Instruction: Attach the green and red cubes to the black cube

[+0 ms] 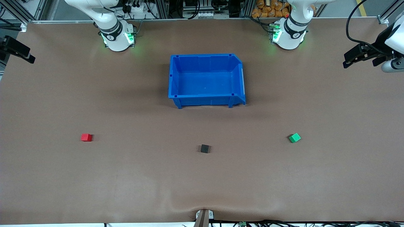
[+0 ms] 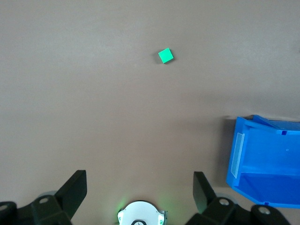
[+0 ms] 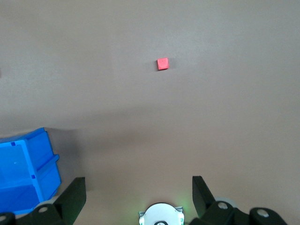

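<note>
A: Stock, front view: black cube (image 1: 204,148) lower centre; red cube (image 1: 86,137) lower left; green cube (image 1: 294,137) lower right; all well apart.

B: Grippers: left gripper (image 2: 139,187) and right gripper (image 3: 138,187) raised at table ends, jaws wide, nothing held. Each coloured cube is best approached squarely from above.

Brown table (image 1: 126,176); aluminium framing (image 1: 31,12), perhaps shelving.

A brown table (image 1: 126,176) carries a blue bin (image 1: 206,101); nearer the front camera than the bin lie the red cube (image 1: 86,137), black cube (image 1: 204,148) and green cube (image 1: 294,137).
</note>
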